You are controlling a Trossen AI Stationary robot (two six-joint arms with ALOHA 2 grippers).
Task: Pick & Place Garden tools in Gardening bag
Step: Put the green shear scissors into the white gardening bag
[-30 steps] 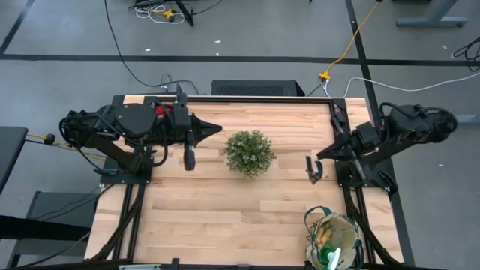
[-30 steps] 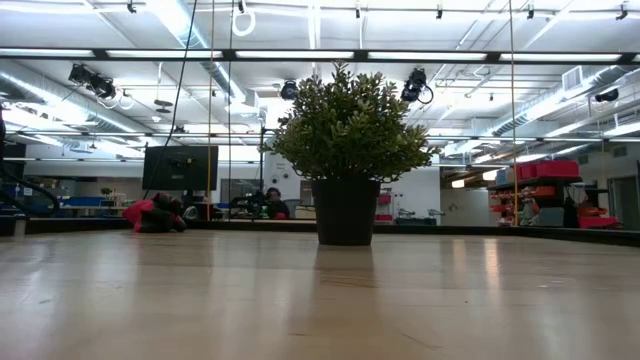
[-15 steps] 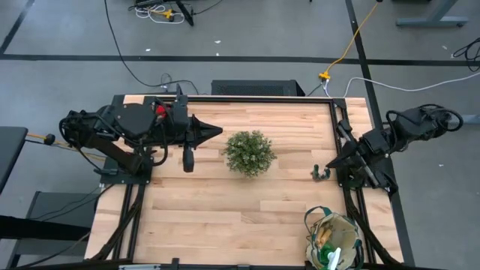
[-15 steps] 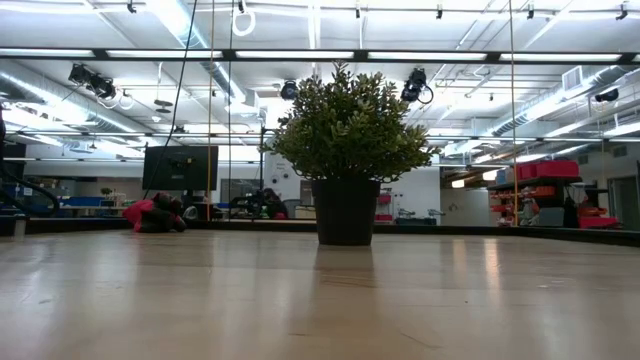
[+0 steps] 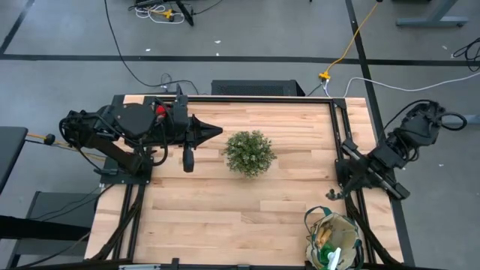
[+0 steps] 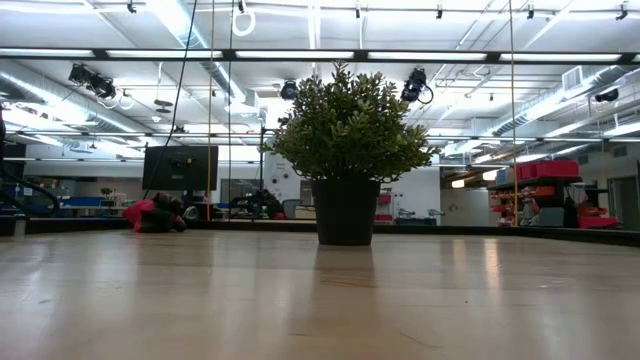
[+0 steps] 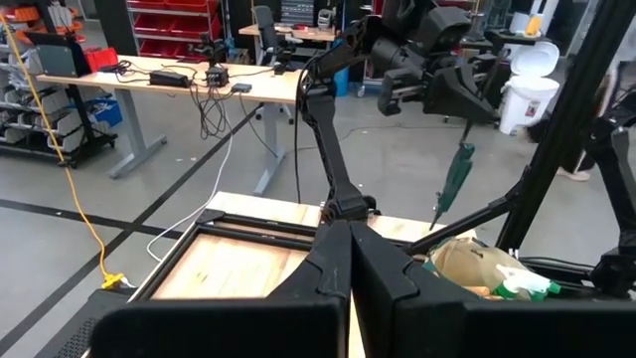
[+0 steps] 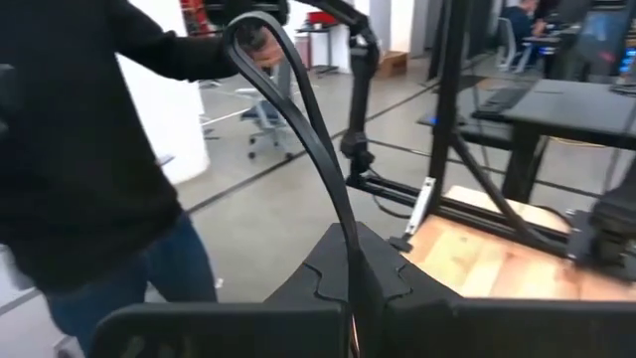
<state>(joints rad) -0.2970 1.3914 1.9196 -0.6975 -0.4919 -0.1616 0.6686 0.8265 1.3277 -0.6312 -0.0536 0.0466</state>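
Worktop (image 5: 225, 202) seen from above: gardening bag (image 5: 334, 240) with garden tools (image 5: 327, 237) inside sits at the near right corner. Right gripper (image 5: 332, 193), clenched and empty, hovers just beyond the bag. Left gripper (image 5: 217, 130), clenched, waits beside a potted plant (image 5: 249, 153).

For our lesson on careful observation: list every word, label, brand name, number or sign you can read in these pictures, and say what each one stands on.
None can be read.
The gardening bag shows no legible print in the high view.
The plant pot is plain dark.
The monitor behind the table in the low view is dark, with no readable text.
The red bins in the left wrist view carry nothing legible.
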